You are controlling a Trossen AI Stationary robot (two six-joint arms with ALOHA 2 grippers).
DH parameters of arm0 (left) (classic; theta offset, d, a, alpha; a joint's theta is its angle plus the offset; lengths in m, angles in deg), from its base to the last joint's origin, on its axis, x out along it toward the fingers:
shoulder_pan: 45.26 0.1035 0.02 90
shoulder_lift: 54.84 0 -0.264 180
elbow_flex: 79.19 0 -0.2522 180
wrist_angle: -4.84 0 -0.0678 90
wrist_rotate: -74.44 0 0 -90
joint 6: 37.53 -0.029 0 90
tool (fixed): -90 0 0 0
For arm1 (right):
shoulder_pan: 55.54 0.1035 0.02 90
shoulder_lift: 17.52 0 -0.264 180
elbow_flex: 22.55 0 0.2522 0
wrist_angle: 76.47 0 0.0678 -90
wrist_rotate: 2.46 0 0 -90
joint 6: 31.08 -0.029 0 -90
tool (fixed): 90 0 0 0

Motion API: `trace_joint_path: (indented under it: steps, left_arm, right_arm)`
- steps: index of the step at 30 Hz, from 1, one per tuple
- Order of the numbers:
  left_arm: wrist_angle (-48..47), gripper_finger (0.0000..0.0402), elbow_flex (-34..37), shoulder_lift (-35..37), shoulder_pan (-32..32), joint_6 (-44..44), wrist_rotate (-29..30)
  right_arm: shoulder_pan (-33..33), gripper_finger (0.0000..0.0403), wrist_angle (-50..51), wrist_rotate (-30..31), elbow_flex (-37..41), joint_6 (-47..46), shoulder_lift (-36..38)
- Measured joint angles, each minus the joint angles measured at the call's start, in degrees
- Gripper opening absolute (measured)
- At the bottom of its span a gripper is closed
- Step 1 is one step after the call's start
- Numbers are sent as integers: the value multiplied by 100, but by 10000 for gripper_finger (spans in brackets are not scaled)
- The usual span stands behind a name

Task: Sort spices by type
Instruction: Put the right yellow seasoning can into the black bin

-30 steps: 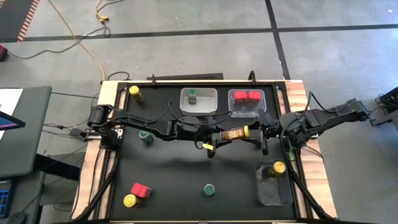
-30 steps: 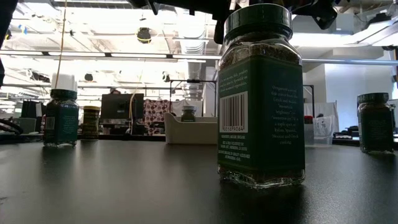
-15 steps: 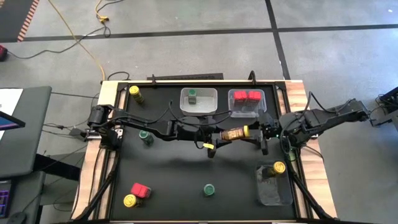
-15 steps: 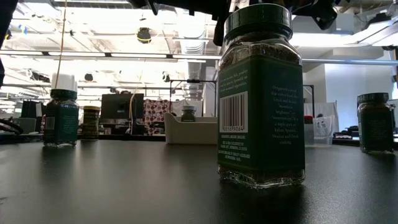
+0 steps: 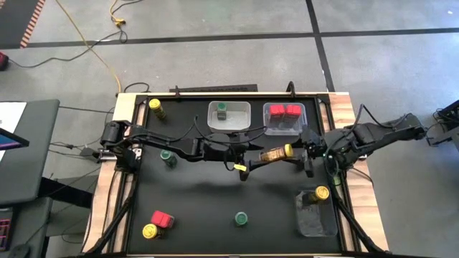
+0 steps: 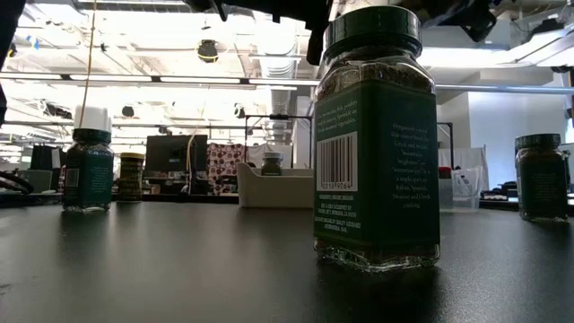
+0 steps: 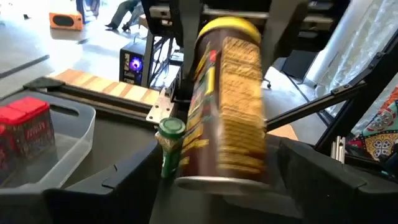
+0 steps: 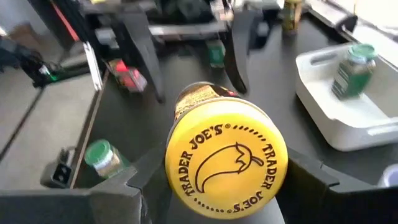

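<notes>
Lying sideways mid-table, the yellow-lidded jar (image 5: 276, 153) is pinched at its lid by the right gripper (image 5: 305, 152) while the left gripper (image 5: 247, 159) is spread, apparently for a handover.

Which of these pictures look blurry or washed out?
Left wrist view: the yellow-lidded brown spice jar is smeared by motion. Right wrist view: its lid is fairly sharp, the background soft. Low view: bright ceiling lights blow out the room behind the green-lidded glass jar.

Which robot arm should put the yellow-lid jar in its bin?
Probably the right one. Its right pincer grips the yellow-lidded jar by the lid, the left pincer has opened, and the bin with another yellow-lidded jar sits on its side.
</notes>
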Motion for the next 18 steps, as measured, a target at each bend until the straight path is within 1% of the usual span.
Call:
trace_joint_path:
  steps: [4,8,10,14,16,18]
  left_arm:
    - [-54,302,0,102,-4,-231,2]
    - [-267,302,0,335,-22,-519,2]
    - [-585,302,0,506,-48,-506,0]
    - [-1589,302,0,859,-135,105,-48]
    - [-1942,302,0,983,-225,125,-48]
    - [-2101,302,0,1038,-345,17,-52]
  right_arm:
    - [0,252,832,-1,-355,-160,-11]
    - [15,253,1969,1,-810,-723,-13]
    - [71,253,2515,3,-1027,-1130,-15]
    - [338,253,3400,16,-1336,-1756,-25]
    - [531,250,3699,16,-1425,-1944,-96]
    - [755,246,3971,15,-1506,-2125,-225]
